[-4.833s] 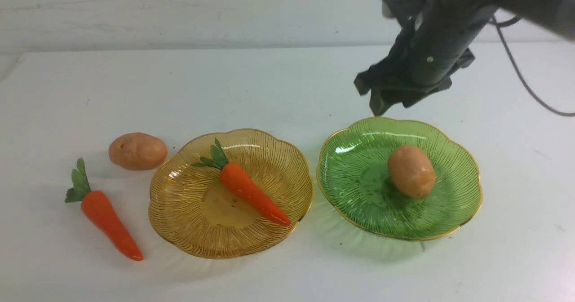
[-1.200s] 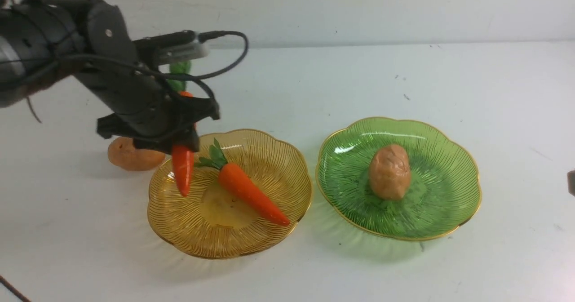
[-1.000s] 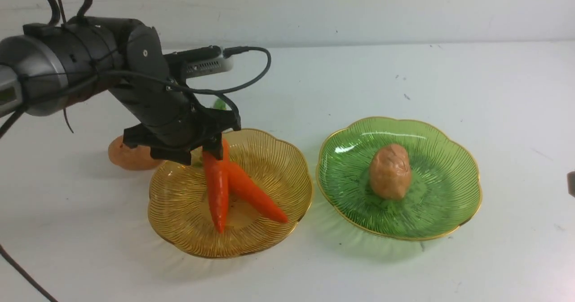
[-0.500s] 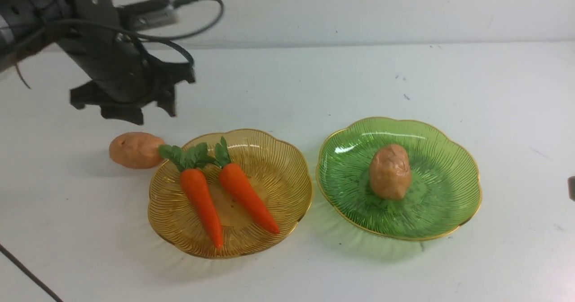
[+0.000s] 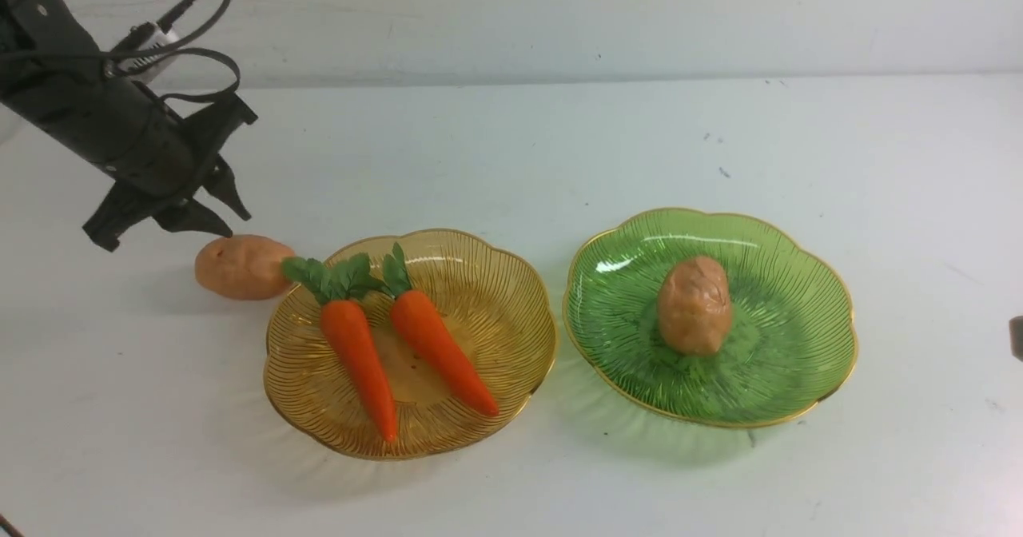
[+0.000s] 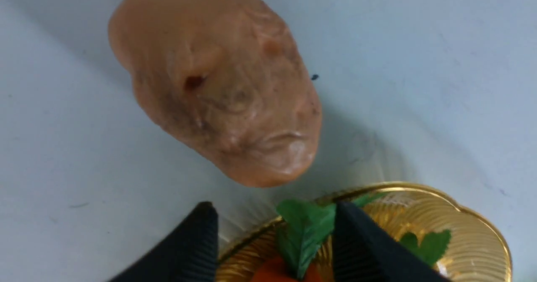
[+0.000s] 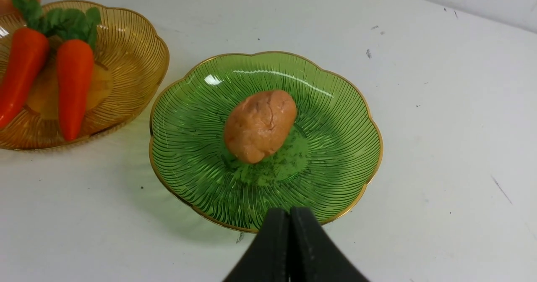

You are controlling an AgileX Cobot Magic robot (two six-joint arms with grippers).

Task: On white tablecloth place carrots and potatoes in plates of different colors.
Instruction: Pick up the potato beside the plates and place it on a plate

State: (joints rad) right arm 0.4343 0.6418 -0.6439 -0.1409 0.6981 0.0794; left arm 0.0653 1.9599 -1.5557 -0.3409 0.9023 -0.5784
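Front view: my left pincer (image 5: 172,219) hangs spread, just up-left of the loose tan lumpy potato (image 5: 244,266) on the white worktop (image 5: 511,145), beside the amber ribbed plate (image 5: 499,297) holding both orange carrots (image 5: 360,361).

Left wrist: that potato lies just beyond the parted tips.

Right wrist: my right pincer (image 7: 289,219) is pressed together, empty, near the green ribbed plate (image 7: 188,105) with the second potato (image 7: 260,124).

A plain pale wall (image 5: 607,9) faces me. Just below the wall runs the far edge of my table (image 5: 559,93), softly lit.

White tablecloth (image 5: 511,145) carries amber plate (image 5: 497,301), green plate (image 5: 787,301), one potato (image 5: 242,266)
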